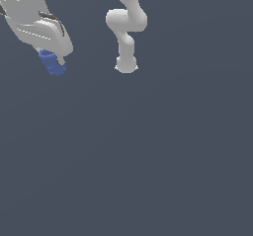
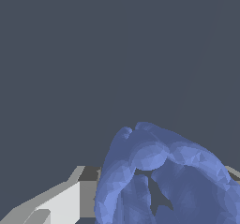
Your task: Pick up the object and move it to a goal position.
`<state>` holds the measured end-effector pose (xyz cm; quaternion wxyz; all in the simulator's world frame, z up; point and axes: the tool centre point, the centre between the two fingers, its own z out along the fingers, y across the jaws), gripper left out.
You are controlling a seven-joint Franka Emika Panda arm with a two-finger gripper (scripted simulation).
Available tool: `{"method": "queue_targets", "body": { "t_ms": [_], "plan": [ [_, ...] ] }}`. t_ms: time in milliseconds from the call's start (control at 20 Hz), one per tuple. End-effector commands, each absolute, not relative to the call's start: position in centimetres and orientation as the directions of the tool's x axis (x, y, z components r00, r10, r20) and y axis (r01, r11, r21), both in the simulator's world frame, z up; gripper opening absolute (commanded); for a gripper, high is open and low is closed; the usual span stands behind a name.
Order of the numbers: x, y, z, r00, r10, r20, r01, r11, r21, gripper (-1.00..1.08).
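Note:
The blue ring-like object [image 1: 52, 62] sits at the tip of my white gripper [image 1: 55, 59] in the upper left of the exterior view, held off the grey floor. In the wrist view the blue object [image 2: 164, 171] fills the space between the fingers, its dark centre hole showing. One grey-white finger [image 2: 70, 197] shows beside it and touches it; the other finger is mostly hidden behind the object. The gripper is shut on the object.
The arm's white base and lower links [image 1: 126, 27] stand at the top centre of the exterior view. Around them lies a plain dark grey floor [image 1: 148, 156]. No goal marker shows in either view.

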<state>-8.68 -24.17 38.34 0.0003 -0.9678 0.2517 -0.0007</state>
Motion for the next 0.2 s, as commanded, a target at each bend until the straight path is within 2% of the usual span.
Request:
{"method": "queue_targets", "body": {
  "t_ms": [0, 150],
  "plan": [
    [-8.87, -24.43, 38.87, 0.874, -0.486, 0.000, -0.486, -0.874, 0.000, -1.00],
    [-8.84, -24.54, 38.97, 0.874, -0.486, 0.000, -0.486, -0.874, 0.000, -1.00]
  ]
}}
